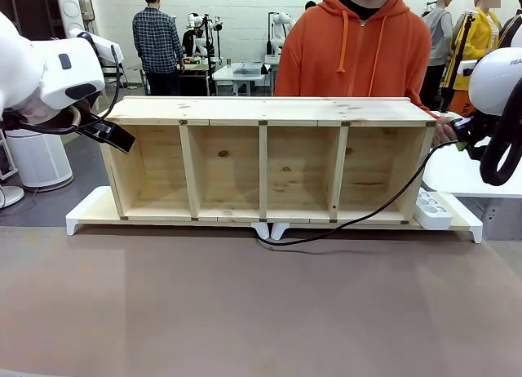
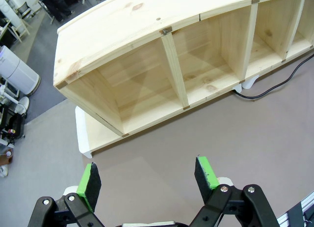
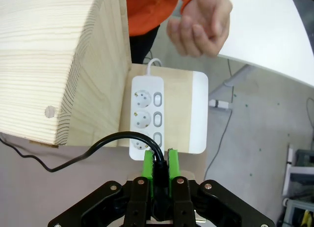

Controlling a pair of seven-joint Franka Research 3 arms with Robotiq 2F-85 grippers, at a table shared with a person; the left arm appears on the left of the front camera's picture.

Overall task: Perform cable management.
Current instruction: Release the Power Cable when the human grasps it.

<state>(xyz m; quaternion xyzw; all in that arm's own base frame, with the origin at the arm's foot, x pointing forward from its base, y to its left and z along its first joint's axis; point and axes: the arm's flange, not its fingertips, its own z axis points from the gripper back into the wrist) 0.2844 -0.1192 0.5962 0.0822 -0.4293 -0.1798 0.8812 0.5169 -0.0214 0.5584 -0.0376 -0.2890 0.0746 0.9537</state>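
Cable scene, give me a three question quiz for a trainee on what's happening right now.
1. True or false: the right claw is shut on the cable.
2. How many compartments does the shelf have: A two, B four, C six?
3. Fill in: below the right claw lies a white power ____.

Key
1. True; the plug end sits between its green pads, while the left claw is open and holds nothing.
2. B
3. strip
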